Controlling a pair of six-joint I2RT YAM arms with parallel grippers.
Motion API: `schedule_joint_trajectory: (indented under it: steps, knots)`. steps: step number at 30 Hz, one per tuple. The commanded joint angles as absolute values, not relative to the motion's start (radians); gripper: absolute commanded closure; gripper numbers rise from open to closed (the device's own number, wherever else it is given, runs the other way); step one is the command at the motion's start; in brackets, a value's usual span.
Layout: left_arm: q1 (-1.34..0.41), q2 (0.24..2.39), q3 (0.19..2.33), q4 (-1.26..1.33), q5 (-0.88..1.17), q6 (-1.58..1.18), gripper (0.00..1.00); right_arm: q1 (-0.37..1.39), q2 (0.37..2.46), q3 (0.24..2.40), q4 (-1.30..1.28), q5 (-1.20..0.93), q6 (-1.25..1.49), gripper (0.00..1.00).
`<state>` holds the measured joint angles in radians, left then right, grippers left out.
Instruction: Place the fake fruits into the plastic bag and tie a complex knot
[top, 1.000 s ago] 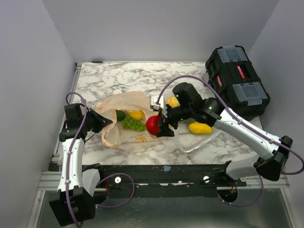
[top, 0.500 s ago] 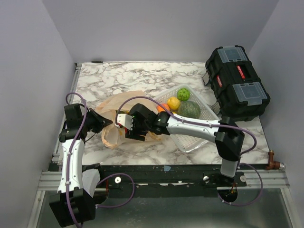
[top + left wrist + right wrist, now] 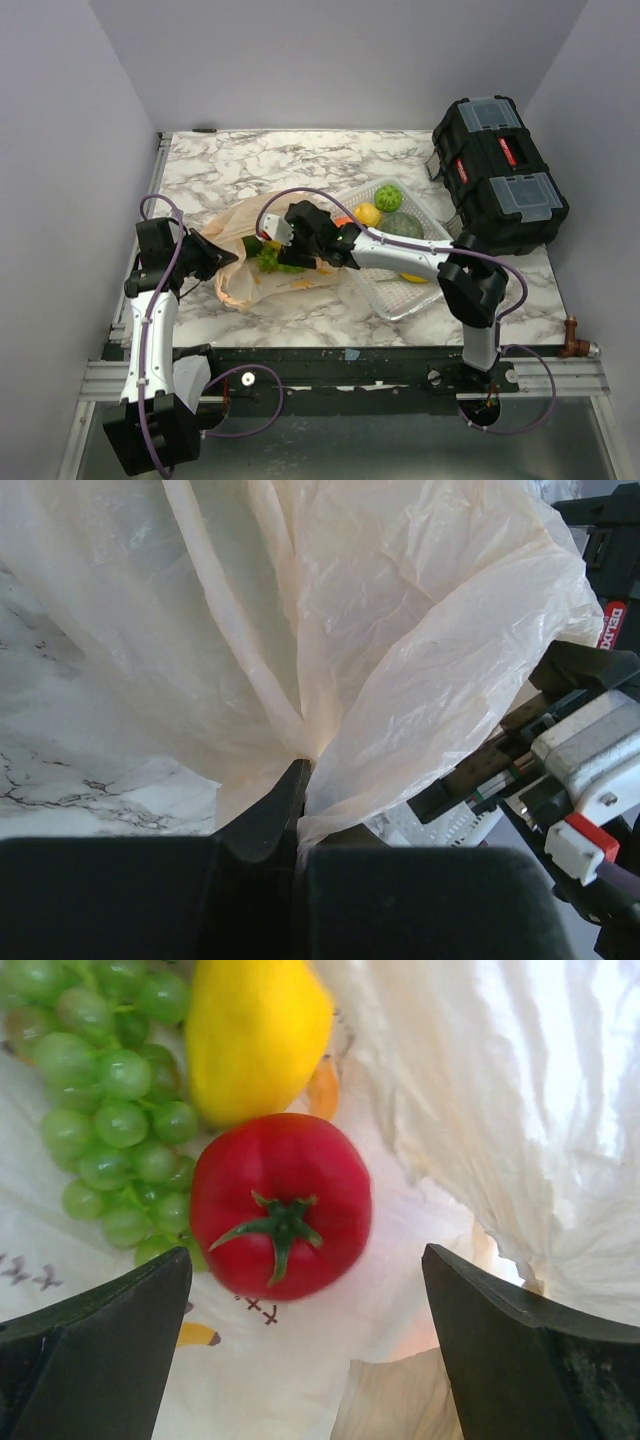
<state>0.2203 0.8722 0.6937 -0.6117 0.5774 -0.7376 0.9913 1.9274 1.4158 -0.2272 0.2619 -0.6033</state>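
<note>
The pale-orange plastic bag [image 3: 240, 270] lies open on the marble table, left of centre. My left gripper [image 3: 207, 258] is shut on a pinch of the bag's edge [image 3: 300, 755] and holds the mouth up. My right gripper [image 3: 287, 232] is open inside the bag's mouth. In the right wrist view a red tomato [image 3: 280, 1205] lies loose on the bag's floor just ahead of the open fingers [image 3: 110, 1330], slightly blurred. Green grapes [image 3: 105, 1110] and a yellow fruit [image 3: 258, 1035] lie beside it. No knot shows.
A white lattice basket [image 3: 395, 300] right of the bag holds a yellow fruit [image 3: 367, 214], a bumpy green one [image 3: 388, 196], a dark green one [image 3: 406, 226], an orange one and a yellow mango [image 3: 412, 277]. A black toolbox [image 3: 500, 170] stands at the back right.
My right gripper carried the tomato from the basket side into the bag, opened and let it go. My left arm has stayed still on the bag's edge.
</note>
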Motion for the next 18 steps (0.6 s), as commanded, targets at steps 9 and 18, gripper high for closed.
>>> schedule_joint_trajectory:
  steps: [9, 18]
  knots:
    - [0.222, 0.903, 0.753, -0.615, 0.586, -0.724, 1.00, 1.016, 1.718, 1.531, -0.721, -0.437, -0.608, 0.02]
    - [0.223, 0.905, 0.767, -0.629, 0.587, -0.718, 1.00, 1.016, 1.575, 1.487, -0.853, -0.599, -0.536, 0.24]
